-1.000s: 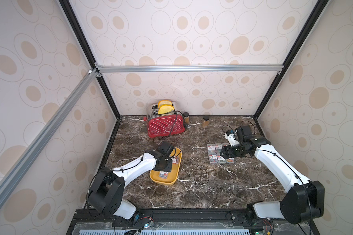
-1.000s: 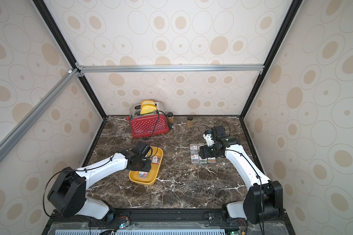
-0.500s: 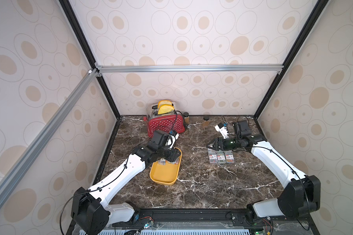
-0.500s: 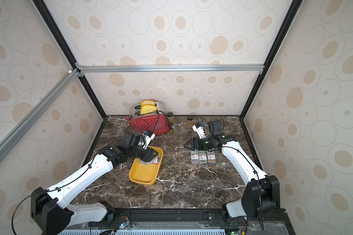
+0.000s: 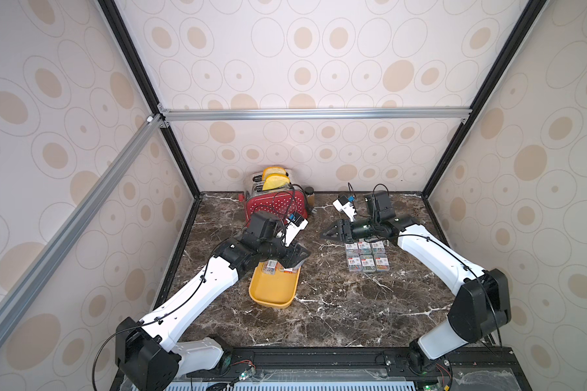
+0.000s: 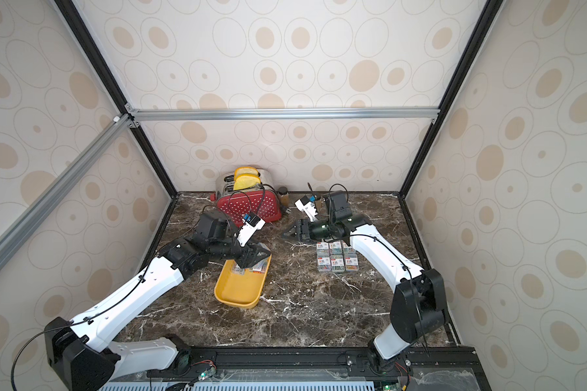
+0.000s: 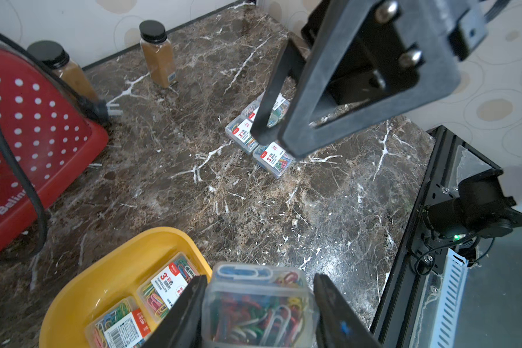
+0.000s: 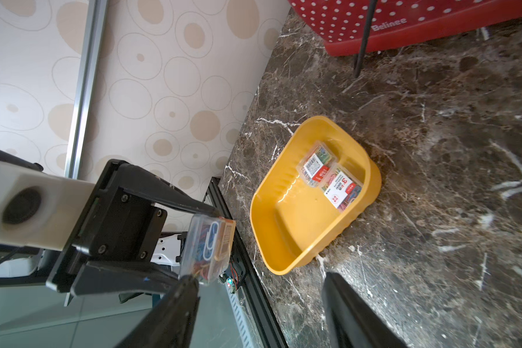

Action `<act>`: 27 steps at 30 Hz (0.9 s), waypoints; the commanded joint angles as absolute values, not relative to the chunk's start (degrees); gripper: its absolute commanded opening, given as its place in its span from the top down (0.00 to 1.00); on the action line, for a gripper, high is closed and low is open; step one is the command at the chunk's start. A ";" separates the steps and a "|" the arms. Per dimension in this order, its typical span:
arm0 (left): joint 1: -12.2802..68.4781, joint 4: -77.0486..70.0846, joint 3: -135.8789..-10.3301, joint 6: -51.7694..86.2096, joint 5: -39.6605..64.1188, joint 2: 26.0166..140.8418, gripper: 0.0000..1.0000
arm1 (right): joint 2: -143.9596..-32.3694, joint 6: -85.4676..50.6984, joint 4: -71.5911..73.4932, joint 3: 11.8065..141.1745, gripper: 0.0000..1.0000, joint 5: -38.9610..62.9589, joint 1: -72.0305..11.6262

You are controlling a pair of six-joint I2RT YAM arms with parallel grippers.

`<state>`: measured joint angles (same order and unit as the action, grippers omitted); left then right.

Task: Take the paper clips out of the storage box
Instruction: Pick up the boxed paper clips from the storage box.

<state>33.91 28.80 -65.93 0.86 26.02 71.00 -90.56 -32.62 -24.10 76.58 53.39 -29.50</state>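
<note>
Marble desk (image 5: 336,304), storage box (image 5: 273,291), paper clips (image 5: 366,262).
Jaws of the left gripper (image 7: 258,301) pinch 1 case (image 8: 207,250) over the box's far end; 2 lie inside, 6 right of it; right gripper (image 8: 259,278) jaws spread.

in both top views we see bright, even light from above, with only faint, soft shadows under the arms on the counter (image 5: 336,304). the wide lens stretches the walls toward the corners. in the left wrist view we find pale glare on the polished stone, and the case of paper clips (image 7: 253,307) sits close and slightly soft. in the right wrist view the right gripper (image 8: 259,278) is dark and blurred, and the storage box (image 8: 284,241) throws a soft shadow.
</note>
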 commanded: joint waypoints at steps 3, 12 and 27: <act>35.16 28.98 -69.99 -3.80 28.54 72.21 0.72 | -92.19 -32.98 -24.16 79.56 0.29 55.88 -31.90; 36.62 30.93 -72.11 -7.14 28.15 74.17 0.74 | -94.88 -30.34 -28.66 82.97 0.29 56.94 -34.92; 36.65 31.81 -73.61 -9.14 27.51 76.49 0.75 | -95.34 -28.27 -31.84 84.28 0.29 58.18 -36.39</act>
<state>36.34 31.53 -70.78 -7.57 27.33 76.01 -94.87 -29.34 -30.92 82.67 56.99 -35.88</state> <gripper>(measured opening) 0.537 0.715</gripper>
